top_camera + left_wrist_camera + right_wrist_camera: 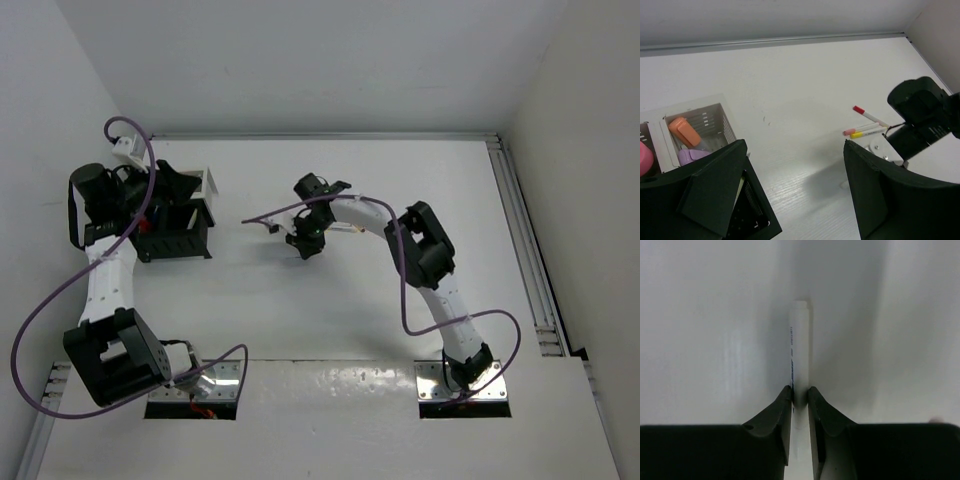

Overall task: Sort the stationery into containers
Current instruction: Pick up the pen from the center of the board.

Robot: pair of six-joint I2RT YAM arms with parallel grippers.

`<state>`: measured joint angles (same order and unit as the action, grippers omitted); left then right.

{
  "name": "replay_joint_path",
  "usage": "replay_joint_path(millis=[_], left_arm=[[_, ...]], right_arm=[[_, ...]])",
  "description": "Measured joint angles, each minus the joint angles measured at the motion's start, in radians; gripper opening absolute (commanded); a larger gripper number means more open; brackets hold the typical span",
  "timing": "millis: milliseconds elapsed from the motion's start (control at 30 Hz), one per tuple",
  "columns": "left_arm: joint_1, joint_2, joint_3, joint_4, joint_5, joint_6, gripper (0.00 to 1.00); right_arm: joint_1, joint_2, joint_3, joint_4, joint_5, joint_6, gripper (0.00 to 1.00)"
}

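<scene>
My right gripper (800, 390) is shut on a thin white pen (800, 345) with blue print, which points away over the white table. In the top view this gripper (303, 245) is at mid-table. My left gripper (794, 150) is open and empty, hovering beside the black organizer (747, 215) and the white perforated bin (690, 107). The bin holds an orange piece (684, 131) and a purple piece (690, 156). A red-capped marker (867, 116), a pink-capped marker (860, 130) and a yellow-capped marker (865, 134) lie on the table by the right arm.
The organizer (175, 240) and the bin (205, 185) stand at the far left, under my left gripper (185, 195). A pink object (644, 159) shows at the left edge. Purple cables loop round both arms. A metal rail (525, 240) runs along the right side.
</scene>
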<state>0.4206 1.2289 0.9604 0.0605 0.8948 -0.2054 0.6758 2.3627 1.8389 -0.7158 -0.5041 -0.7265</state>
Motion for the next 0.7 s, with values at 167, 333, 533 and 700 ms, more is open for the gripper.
replay_joint_path(millis=[167,333,533,700], left_arm=[[-0.006,-0.030,0.003,-0.021,0.000,0.022,0.85],[-0.016,-0.045,0.023,-0.048,0.006,0.062,0.86],[-0.024,-0.123,-0.007,-0.051,0.069,0.097,0.86],[-0.069,-0.188,-0.013,-0.121,0.149,0.247,0.82]], right_arm=[[0.065,-0.134,-0.209,0.057,0.132,0.001,0.23],[0.132,-0.174,-0.262,0.070,0.257,0.000,0.25],[0.138,-0.190,-0.286,0.085,0.298,0.022,0.03],[0.122,-0.191,-0.270,0.034,0.259,0.103,0.00]])
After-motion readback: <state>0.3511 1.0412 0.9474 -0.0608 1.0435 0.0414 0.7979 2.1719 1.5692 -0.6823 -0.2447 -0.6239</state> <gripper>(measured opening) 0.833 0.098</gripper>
